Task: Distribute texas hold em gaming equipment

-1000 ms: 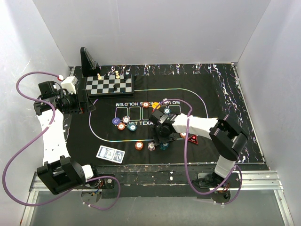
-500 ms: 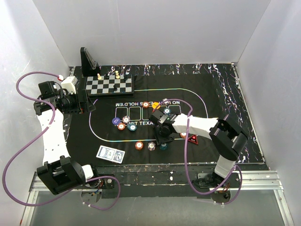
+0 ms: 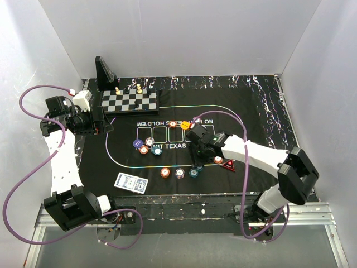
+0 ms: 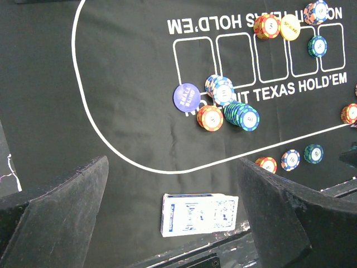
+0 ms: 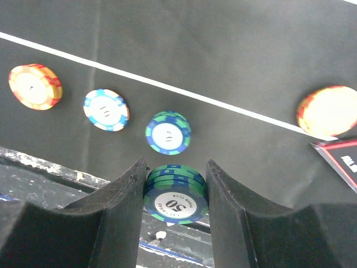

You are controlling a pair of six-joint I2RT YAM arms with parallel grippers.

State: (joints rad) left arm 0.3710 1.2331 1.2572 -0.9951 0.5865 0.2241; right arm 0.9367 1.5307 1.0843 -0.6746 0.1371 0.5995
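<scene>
My right gripper (image 3: 199,158) is shut on a short stack of teal chips (image 5: 175,194) and holds it just above the mat's near line. Below it an orange chip (image 5: 34,85), a white-blue chip (image 5: 106,109) and a teal chip (image 5: 168,132) lie in a row; the row also shows in the top view (image 3: 179,173). Another orange chip (image 5: 328,110) and the red triangular marker (image 3: 228,164) lie to the right. My left gripper (image 3: 106,124) is open and empty, high over the mat's left end. The blue card deck (image 4: 199,214) lies below it near the front edge.
A cluster of chips (image 3: 149,147) with a navy disc (image 3: 136,144) sits mid-mat. An orange chip (image 3: 172,124), a yellow disc (image 3: 184,125) and more chips lie by the printed boxes. The chessboard (image 3: 129,102) with its pieces and a black stand (image 3: 104,72) stand at the back left.
My right gripper has drawn back and up from the chip row with the teal stack in it. Its elbow has swung out to the right. The left arm has not moved.
</scene>
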